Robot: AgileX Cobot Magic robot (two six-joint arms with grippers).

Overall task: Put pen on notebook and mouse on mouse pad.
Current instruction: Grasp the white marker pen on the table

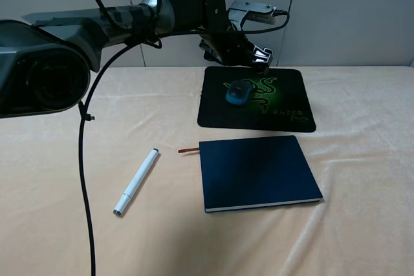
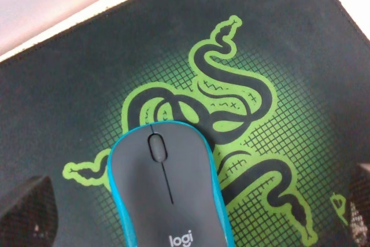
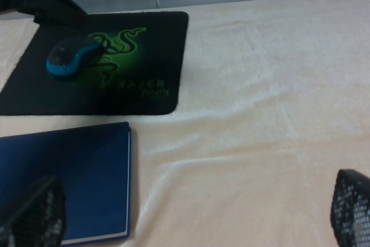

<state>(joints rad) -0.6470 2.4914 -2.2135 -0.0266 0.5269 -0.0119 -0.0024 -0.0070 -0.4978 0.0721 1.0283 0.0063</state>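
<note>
At the lower left of the high view the pen (image 1: pixel 136 182) lies on the table (image 1: pixel 362 224), well apart from the notebook (image 1: pixel 259 172) at lower centre. Above the notebook in the frame, the mouse (image 1: pixel 238 92) sits on the mouse pad (image 1: pixel 284 111), so this half looks done. The left gripper (image 1: pixel 259 57) hangs over the mouse, its claw wide and holding nothing. The right gripper (image 3: pixel 193 209) is also wide and empty. For the pen, I would grasp it at its middle, claw across its length, and lay it flat on the cover so it cannot roll off.
</note>
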